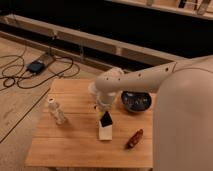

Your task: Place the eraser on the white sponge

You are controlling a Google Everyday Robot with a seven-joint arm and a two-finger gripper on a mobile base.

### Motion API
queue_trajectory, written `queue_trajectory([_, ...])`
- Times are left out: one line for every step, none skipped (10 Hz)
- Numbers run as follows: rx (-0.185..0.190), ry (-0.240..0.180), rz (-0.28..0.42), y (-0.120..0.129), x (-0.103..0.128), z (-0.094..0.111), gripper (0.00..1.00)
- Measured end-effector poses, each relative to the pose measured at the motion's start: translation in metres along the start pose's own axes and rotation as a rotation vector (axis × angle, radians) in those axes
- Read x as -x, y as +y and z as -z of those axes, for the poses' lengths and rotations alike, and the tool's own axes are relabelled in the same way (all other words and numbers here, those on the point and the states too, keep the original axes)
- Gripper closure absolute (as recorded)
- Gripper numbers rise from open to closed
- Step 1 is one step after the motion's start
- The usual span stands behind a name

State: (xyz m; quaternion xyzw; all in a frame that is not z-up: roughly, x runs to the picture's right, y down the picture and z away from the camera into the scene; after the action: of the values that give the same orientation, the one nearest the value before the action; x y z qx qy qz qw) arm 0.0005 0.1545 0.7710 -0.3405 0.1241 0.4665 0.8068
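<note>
From my seat the room looks dim and warm-toned, light falling from above onto the wooden table while the back wall sinks into near black, everything soft and blurry, with my gripper casting only a faint shadow beside the sponge.
</note>
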Motion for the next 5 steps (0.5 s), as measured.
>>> queue_trajectory([0.003, 0.008, 0.008, 0.0, -0.009, -0.003, 1.0])
queue_trajectory([0.008, 0.012, 0.017, 0.002, -0.015, -0.005, 1.0])
queue_trajectory([0.015, 0.018, 0.028, 0.005, -0.022, -0.008, 1.0])
queue_trajectory([0.021, 0.023, 0.035, 0.007, -0.026, -0.01, 1.0])
queue_trajectory([0.027, 0.028, 0.045, 0.009, -0.029, -0.013, 1.0])
